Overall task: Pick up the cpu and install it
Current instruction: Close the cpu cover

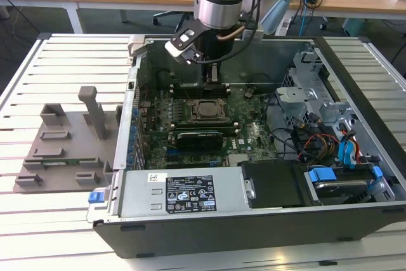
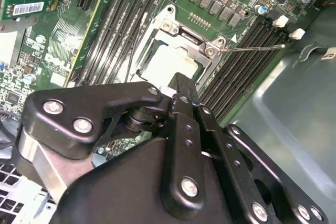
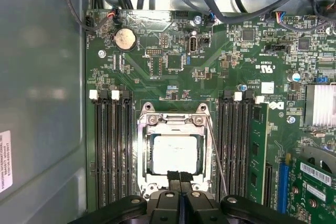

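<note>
The cpu [image 3: 175, 153] lies flat in the socket frame [image 3: 174, 150] on the green motherboard [image 3: 210, 66], metal top facing up. It is square, so it has no long axis; in the first wrist view its edges run parallel with the frame and with the memory slots [image 3: 112, 150] on either side. In the second wrist view the cpu [image 2: 170, 64] appears as a pale square inside the frame [image 2: 184, 45], partly covered by the gripper. Any print on its top is too washed out to read.

The gripper [image 3: 180, 176] hangs just above the near edge of the socket with its two fingers pressed together, nothing between them and not holding the cpu. In the exterior view the gripper [image 1: 214, 80] points straight down into the open computer case [image 1: 355, 125], over the socket [image 1: 204, 110].

A thin wire lever [image 3: 216, 156] runs along one side of the frame. A round coin battery [image 3: 125, 39] sits further up the motherboard. White stickers carry print on the board and on the power supply cover [image 1: 190, 193], too small to make out. The case lies on a slatted bench [image 1: 57, 55], with a grey plastic tray [image 1: 63, 150] beside it at the exterior view's left.
</note>
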`<state>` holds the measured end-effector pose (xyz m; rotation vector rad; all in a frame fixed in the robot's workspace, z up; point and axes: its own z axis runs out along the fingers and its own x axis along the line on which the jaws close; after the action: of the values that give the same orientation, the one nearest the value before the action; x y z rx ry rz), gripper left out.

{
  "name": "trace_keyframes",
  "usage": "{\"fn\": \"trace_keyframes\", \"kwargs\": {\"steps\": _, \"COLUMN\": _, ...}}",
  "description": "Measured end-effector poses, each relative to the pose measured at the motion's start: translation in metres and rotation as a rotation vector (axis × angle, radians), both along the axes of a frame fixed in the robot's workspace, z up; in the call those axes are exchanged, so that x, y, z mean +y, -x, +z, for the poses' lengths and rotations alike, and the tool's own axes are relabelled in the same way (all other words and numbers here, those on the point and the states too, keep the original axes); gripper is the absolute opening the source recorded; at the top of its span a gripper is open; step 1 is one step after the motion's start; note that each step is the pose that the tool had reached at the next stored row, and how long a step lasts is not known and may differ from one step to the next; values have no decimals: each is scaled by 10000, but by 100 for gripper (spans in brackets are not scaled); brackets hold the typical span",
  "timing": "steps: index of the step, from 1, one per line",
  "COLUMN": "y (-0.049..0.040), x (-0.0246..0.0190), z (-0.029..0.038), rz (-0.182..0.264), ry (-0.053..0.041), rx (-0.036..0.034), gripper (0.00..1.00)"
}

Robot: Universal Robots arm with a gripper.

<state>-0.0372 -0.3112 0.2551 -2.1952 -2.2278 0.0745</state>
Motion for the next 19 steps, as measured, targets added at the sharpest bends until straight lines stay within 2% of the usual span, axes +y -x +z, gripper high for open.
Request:
{"fn": "trace_keyframes", "kwargs": {"steps": 7, "y": 0, "x": 0, "z": 68, "rz": 1, "ry": -1, "rx": 0, "gripper": 11}}
{"fn": "trace_keyframes", "kwargs": {"steps": 19, "y": 0, "x": 0, "z": 71, "rz": 0, "ry": -18, "rx": 0, "gripper": 11}}
